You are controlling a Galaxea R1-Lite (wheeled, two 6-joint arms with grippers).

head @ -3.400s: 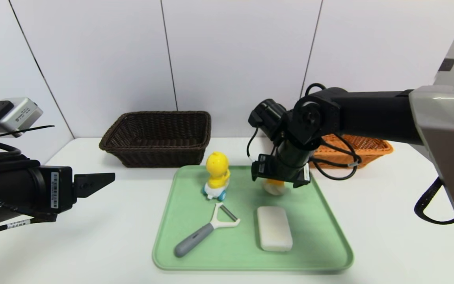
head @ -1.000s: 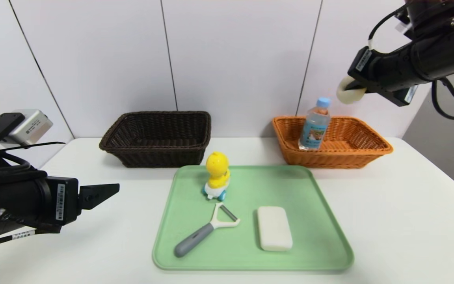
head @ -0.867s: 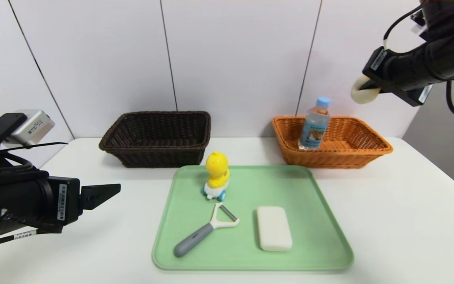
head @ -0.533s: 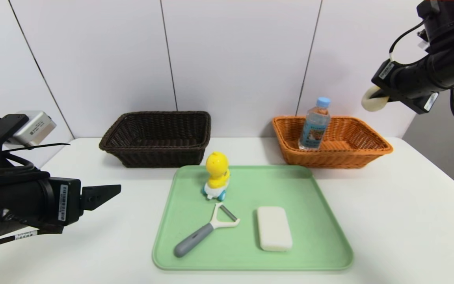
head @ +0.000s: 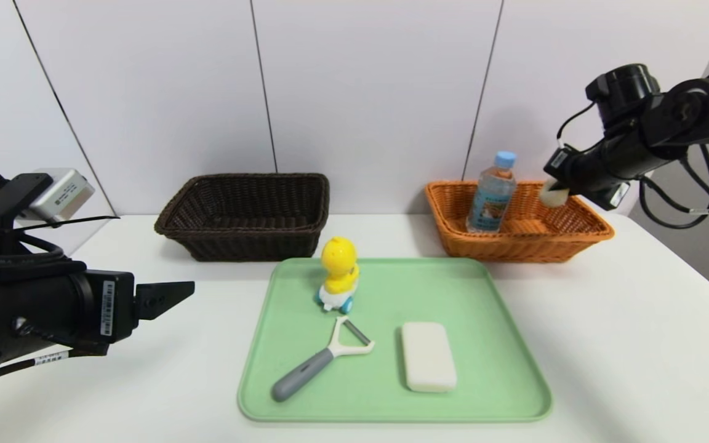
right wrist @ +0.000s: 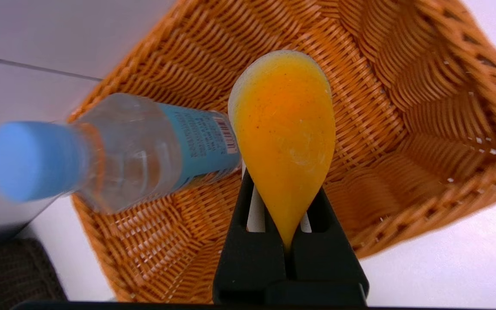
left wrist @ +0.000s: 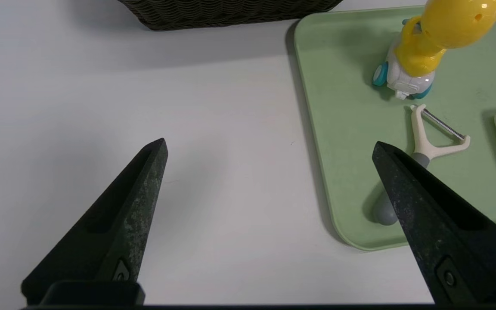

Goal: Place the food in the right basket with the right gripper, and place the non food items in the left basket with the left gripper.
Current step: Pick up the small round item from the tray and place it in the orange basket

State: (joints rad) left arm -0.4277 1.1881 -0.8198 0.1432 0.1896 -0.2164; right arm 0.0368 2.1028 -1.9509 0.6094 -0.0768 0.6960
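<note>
The bun (right wrist: pixel 283 129) is being squeezed flat between the right gripper (head: pixel 556 192)'s clamped fingers, and it is now hanging over the orange basket (head: pixel 576 237) at the right of the head view, down from the upper right corner where it was a second ago. The water bottle (head: pixel 491 194) is already standing inside, so a release looks close. On the green tray (head: pixel 502 369) the duck toy (head: pixel 338 274), peeler (head: pixel 320 359) and white bar (head: pixel 428 355) are waiting untouched. The left gripper (left wrist: pixel 269 146) is hovering at lower left, fingers wide apart, with the dark basket (head: pixel 247 212) behind.
</note>
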